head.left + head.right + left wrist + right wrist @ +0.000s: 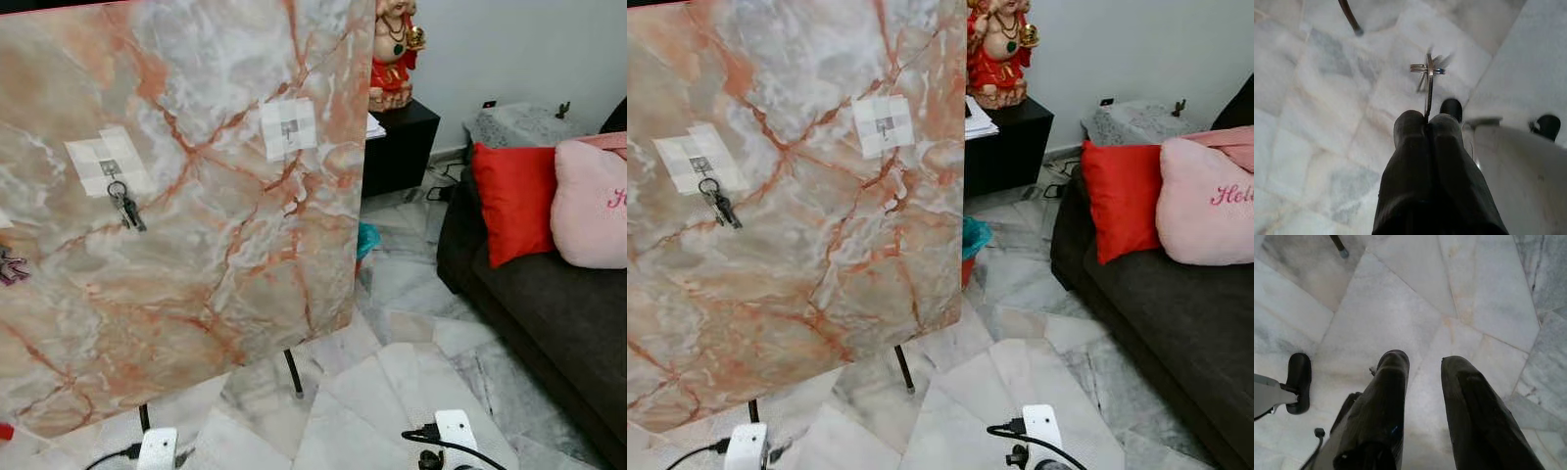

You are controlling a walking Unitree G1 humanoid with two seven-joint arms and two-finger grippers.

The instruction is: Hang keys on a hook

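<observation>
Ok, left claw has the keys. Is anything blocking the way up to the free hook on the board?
Nothing visible does. The left claw is shut on the keys low over the floor. The free hook sits bare on the marble board; the other hook already holds the hanging keys.

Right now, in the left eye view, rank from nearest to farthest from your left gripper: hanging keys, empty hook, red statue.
From the left gripper, low at left:
1. Hanging keys, board left hook.
2. Empty hook, board's upper right.
3. Red statue, on black cabinet behind.
</observation>
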